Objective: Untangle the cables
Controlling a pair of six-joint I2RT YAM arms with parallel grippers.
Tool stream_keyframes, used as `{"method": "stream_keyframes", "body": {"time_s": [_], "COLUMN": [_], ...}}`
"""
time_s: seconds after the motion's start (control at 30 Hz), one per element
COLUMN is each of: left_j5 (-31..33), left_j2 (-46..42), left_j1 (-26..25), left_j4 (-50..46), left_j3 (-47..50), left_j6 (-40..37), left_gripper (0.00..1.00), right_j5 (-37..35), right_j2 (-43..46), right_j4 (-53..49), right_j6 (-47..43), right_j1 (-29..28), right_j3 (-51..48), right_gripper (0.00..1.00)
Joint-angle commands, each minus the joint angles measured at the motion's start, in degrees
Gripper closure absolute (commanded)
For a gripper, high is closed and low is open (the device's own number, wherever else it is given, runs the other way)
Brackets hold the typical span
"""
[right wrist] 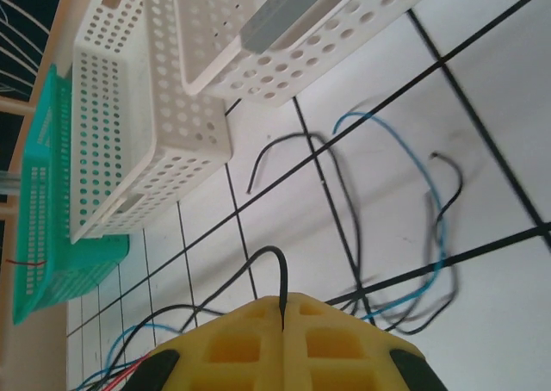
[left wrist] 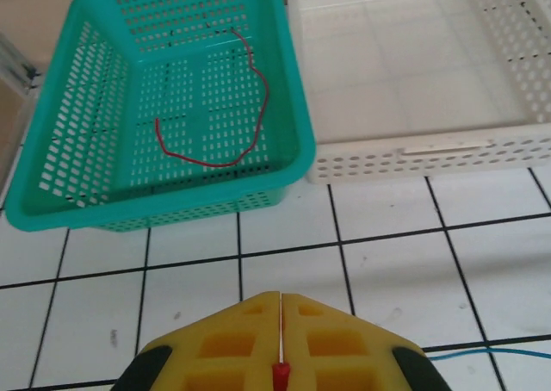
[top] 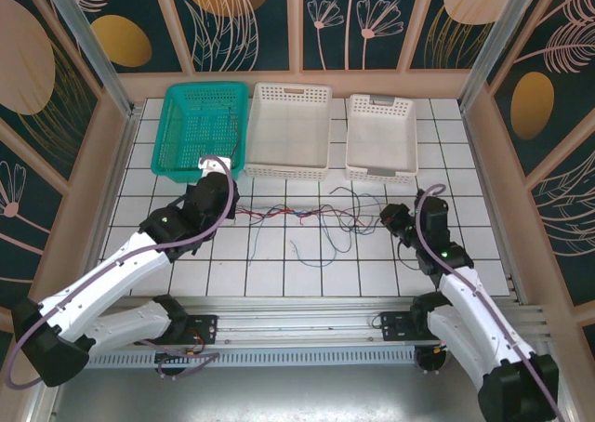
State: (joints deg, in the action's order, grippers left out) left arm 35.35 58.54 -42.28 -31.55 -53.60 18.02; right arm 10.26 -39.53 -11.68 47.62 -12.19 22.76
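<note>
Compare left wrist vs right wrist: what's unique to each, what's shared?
Left wrist: left gripper shut on a thin red cable end; curved red cable on the teal plastic basket floor. Right wrist: right gripper shut on a thin black cable; looped blue cable; small white basket. Shared: teal plastic basket, large white perforated basket.

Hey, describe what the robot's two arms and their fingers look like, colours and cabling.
The left arm and right arm have white shells with black joints. Each carries a thick purple cable along its length and a small green light. The fingers of the left gripper and right gripper are yellow blocks with square recesses.
</note>
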Motion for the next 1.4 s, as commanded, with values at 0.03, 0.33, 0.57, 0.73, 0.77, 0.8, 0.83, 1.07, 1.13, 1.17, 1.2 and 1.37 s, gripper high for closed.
{"method": "stream_keyframes", "body": {"time_s": [0.03,0.33,0.57,0.73,0.77,0.8,0.83,1.07,1.13,1.17,1.2,1.37], "left_j5": [4.7,4.7,5.9,6.0,6.0,5.5,5.3,3.9,3.3,3.0,2.4,-2.0], "left_j2": [-1.4,-0.9,-0.8,-0.7,-0.6,-0.5,-0.2,0.9,0.8,1.0,1.2,2.6], "left_j1": [1.4,1.9,2.5,2.8,2.9,2.9,3.2,3.3,3.3,3.3,3.3,3.3], "left_j4": [-1.6,0.9,1.0,1.0,0.9,1.0,1.0,1.1,1.3,1.4,1.5,2.2], "left_j3": [1.0,5.3,5.9,6.2,6.3,6.3,6.4,6.4,6.5,6.6,6.7,6.8], "left_j6": [-1.9,-1.6,-1.6,-1.4,-1.5,-1.4,-1.6,-1.3,-1.3,-1.3,-1.2,-0.9], "left_gripper": [1.00,1.00,1.00,1.00,1.00,1.00,1.00,1.00,1.00,1.00,1.00,1.00], "right_j5": [2.9,3.9,0.8,1.3,1.2,1.0,0.4,4.7,6.3,7.6,9.3,14.9], "right_j2": [3.5,5.7,5.1,3.0,2.6,2.2,1.8,-0.5,-1.3,-1.9,-2.6,-6.3], "right_j4": [-9.2,-20.6,-27.1,-31.7,-32.6,-33.3,-34.2,-35.3,-34.8,-34.3,-33.5,-30.6], "right_j6": [-4.9,-11.3,-14.6,-16.8,-17.2,-17.7,-18.2,-18.2,-18.2,-17.9,-17.5,-16.7], "right_j1": [6.2,15.0,17.0,17.0,17.0,17.0,17.0,16.8,16.9,16.9,16.9,16.9], "right_j3": [4.0,17.7,32.0,42.7,44.4,46.3,48.0,53.9,55.0,55.6,55.9,58.8], "right_gripper": [1.00,1.00,1.00,1.00,1.00,1.00,1.00,1.00,1.00,1.00,1.00,1.00]}}
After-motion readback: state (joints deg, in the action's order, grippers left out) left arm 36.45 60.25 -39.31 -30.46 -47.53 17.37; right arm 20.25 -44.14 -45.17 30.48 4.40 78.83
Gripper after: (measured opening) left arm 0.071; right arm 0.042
